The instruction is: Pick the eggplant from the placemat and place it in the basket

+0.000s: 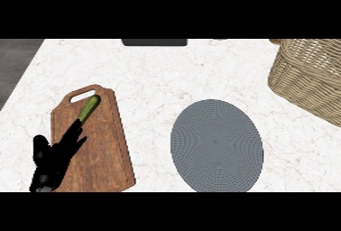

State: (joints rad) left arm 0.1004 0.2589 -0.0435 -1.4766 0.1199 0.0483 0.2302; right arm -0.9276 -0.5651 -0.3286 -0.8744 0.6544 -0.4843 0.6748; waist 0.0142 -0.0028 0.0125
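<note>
White marble counter (153,67): we see no eggplant on the grey placemat (216,145), the basket (310,76) beyond its right, and left of it the left hand (52,158), fingers straight, holding nothing, over the cutting board (100,144) by a green vegetable (89,108).

The robot hand (50,163) is glossy black, with slender segmented fingers.
</note>
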